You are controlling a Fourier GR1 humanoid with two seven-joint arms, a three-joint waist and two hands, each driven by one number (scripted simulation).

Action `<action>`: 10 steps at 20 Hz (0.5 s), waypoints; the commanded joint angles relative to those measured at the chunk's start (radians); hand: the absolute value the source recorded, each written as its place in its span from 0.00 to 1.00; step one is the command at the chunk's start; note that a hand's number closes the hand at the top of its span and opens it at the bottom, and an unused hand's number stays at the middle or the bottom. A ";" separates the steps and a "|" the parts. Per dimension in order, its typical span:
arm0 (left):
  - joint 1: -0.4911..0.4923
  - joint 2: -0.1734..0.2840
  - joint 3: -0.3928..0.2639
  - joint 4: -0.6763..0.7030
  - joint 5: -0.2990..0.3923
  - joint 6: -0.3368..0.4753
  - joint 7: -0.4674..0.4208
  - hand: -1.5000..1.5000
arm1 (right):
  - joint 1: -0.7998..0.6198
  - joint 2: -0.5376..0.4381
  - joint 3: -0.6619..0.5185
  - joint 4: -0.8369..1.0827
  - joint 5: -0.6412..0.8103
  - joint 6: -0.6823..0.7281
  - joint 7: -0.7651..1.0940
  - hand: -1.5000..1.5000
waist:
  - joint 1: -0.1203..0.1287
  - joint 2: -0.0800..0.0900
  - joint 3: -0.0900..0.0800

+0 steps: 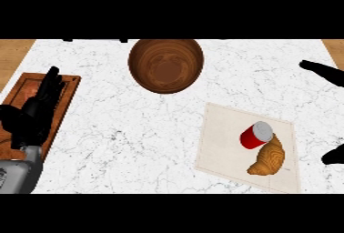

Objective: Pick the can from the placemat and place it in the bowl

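Overall, the white marbled desk (134,136) filled most of the frame, with a strip of wood floor showing past its edges at the upper left and upper right. The can (256,135), red with a silver end, stood upright on the pale placemat (222,136) at the lower right of the frame, its lower side touching a croissant (268,158) that lay just below it on the same mat. No label or writing could be read on the can. The placemat sat at a slant, its lower right corner running toward the bottom of the frame and its right edge close to the desk's right side.

The wooden bowl (166,64) stood at the upper centre, near the desk's far edge, well apart from the placemat. Between bowl and mat the marble was bare, as was the wide middle stretch to the left of the mat.

The left robot hand (33,116) showed at the left of the frame over a brown wooden board (64,98) that lay along the desk's left edge; its fingers were extended and lay close together, holding nothing. The right robot hand (322,73) showed only as dark shapes at the right edge, upper and lower, apart from the can; whether its fingers were spread or curled could not be told.
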 commanded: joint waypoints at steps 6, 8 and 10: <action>0.030 0.020 0.044 -0.032 0.020 -0.057 0.004 0.50 | -0.205 0.133 0.187 0.291 0.079 0.201 0.017 0.00 | 0.004 0.001 0.002; -0.009 -0.022 0.030 0.028 -0.014 -0.027 -0.017 0.50 | -0.242 0.169 0.227 0.280 0.072 0.258 0.080 0.00 | -0.008 0.001 0.001; 0.097 -0.038 0.013 -0.056 -0.032 -0.005 -0.024 0.50 | -0.233 0.138 0.219 0.260 0.057 0.327 0.132 0.00 | -0.011 -0.005 0.001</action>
